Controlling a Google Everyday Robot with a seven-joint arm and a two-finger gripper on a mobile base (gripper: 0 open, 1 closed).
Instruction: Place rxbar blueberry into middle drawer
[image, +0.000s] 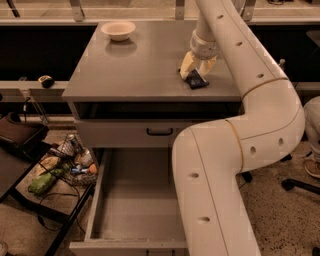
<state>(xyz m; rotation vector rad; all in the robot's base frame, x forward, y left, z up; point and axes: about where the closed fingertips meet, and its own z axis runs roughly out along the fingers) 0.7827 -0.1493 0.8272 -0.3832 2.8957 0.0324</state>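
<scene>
The rxbar blueberry (197, 79), a small dark blue bar, lies on the grey cabinet top (130, 70) near its right front corner. My gripper (197, 69) points down right over the bar and touches it from above. The middle drawer (135, 200) is pulled wide open below, with a bare grey floor. My white arm (235, 150) runs across the drawer's right side and hides it.
A pale bowl (118, 30) stands at the back left of the cabinet top. A shut drawer front with a black loop handle (160, 132) sits above the open drawer. A wire basket of clutter (65, 160) stands on the floor at the left.
</scene>
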